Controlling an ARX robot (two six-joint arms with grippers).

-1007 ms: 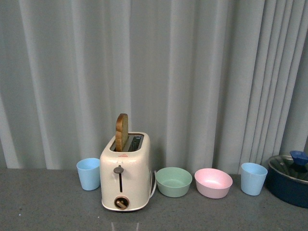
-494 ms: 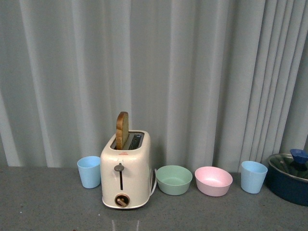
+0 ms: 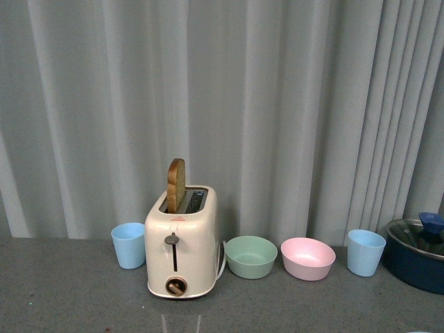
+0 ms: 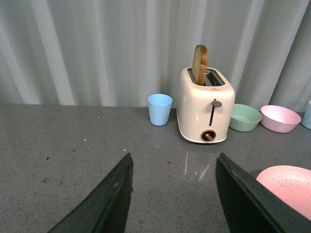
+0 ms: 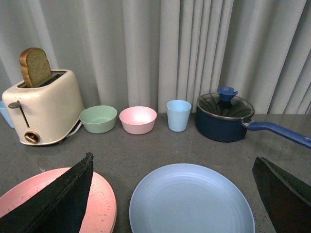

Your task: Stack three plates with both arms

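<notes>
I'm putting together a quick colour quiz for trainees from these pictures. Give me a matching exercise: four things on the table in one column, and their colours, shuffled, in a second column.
Things
1. toaster
2. lidded pot
3. bowl beside the toaster
4. plate nearer the pot

Colours
A. dark blue
B. cream
C. light blue
D. green

Pairs: 1-B, 2-A, 3-D, 4-C
</notes>
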